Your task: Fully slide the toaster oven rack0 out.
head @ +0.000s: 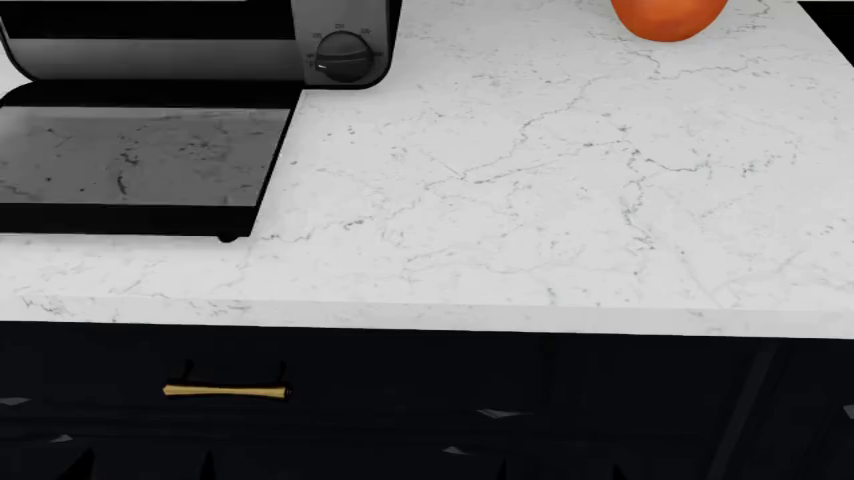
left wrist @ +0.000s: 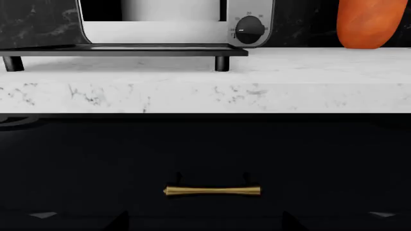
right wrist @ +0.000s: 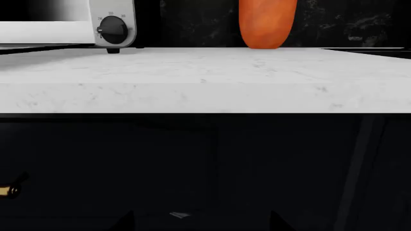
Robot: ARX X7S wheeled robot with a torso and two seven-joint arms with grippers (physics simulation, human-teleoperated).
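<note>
We start with the toaster oven (head: 200, 45) at the far left of the white marble counter (head: 534, 200), its black-framed glass door (head: 134, 165) already folded down flat toward us and reflecting the marble. One round dial (head: 343, 56) shows on its right-hand panel. The rack0 itself we cannot make out: in the head view the cavity is cut off by the top of the picture, and in the left wrist view the opening shows only a pale interior above the door's edge, with no bars or front rim visible. We judge it sits inside the cavity, not yet drawn out.

Both end effectors show only as dark fingertips at the bottom edge of the views, set wide apart, so we can tell they are open. Both wrist cameras look level at the counter's front edge and the dark cabinet below it, where a brass drawer handle (left wrist: 212, 191) hangs, which suggests both arms are low, in front of the cabinet. An orange rounded object (head: 667, 15) stands well apart at the far right of the counter.

So we judge the task is at its approach step. The next move calls for raising an arm, likely the left, above counter level, passing over the lowered door, and reaching into the cavity for the rack's front rim.
</note>
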